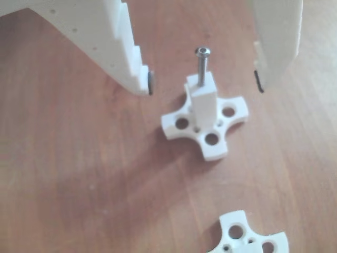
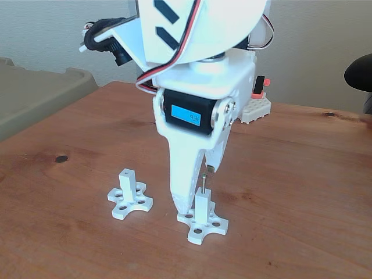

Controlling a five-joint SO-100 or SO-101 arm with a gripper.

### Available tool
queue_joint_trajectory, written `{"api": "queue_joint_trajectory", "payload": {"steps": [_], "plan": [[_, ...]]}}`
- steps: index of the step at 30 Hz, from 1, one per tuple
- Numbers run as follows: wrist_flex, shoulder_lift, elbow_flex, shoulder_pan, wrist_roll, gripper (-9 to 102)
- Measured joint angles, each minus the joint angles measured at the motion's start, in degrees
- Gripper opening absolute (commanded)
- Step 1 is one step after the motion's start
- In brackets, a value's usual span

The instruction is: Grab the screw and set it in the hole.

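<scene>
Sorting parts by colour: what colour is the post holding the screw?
White, like its cross-shaped base; the post shows best in the other view.

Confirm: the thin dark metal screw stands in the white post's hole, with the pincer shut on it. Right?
Not quite. The thin dark metal screw does stand in the white post's hole, but the pincer is open, its fingers apart on either side, as the other view shows.

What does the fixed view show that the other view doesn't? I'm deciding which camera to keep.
Fixed view alone: a second post standing whole and empty to the left, and the arm's blue-labelled motor. Other view alone: the screw's round head and the hand's dark pads, both clear of the screw. Both: the screw upright in the hole, and the open hand.
</scene>
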Motion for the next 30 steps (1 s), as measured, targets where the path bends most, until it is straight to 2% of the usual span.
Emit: {"api": "queue_joint_trajectory", "payload": {"steps": [12,18,22,27,30], "plan": [[3.3,8.4,0.0,0.0,0.0,35],[3.4,16.3,4.7,0.9,-1.1,34],[3.1,22.0,8.7,2.3,-1.2,25],[0.8,32.5,16.2,3.5,-1.6,-4],[-0.1,36.7,20.4,3.5,-2.1,-4]]}}
